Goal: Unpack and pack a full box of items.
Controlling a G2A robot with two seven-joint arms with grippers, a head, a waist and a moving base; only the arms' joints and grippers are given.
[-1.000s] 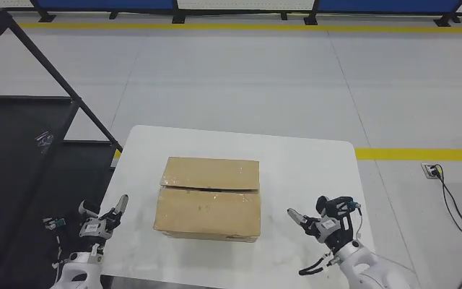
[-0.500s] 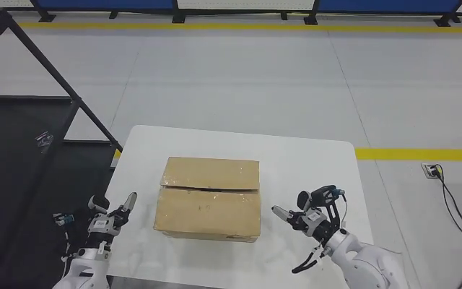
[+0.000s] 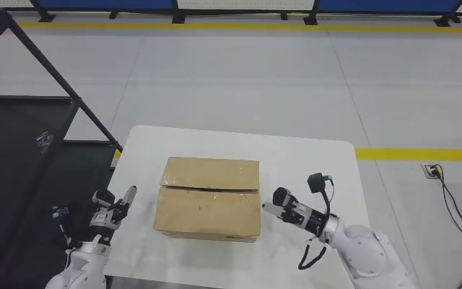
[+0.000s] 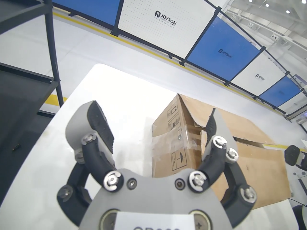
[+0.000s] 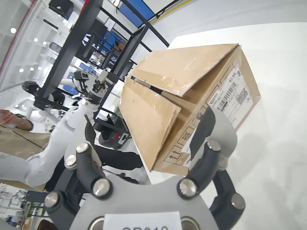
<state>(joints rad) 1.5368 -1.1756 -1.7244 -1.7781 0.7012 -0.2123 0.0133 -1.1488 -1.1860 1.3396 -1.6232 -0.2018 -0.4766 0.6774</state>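
Top view has the cardboard box [image 3: 209, 199] sitting at the middle of the white table [image 3: 303, 155], its long sides running from 9 to 3 o'clock. Its two top flaps are folded down and meet along a seam across the lid. The right wrist view shows those flaps not lying flat: one rides slightly above the other at the end of the box, with scraps of clear tape on them and a printed label on the end wall.

The left gripper [image 3: 115, 199] hangs over the table edge at about 8 o'clock from the box, apart from it, its fingers spread wide with nothing between them. The right gripper [image 3: 273, 202] sits at about 4 o'clock, just beside the box's right end near the front corner, its fingers also spread and holding nothing; whether a fingertip touches the cardboard cannot be told.

A black metal rack [image 3: 65, 94] stands off the table at 9 to 10 o'clock.
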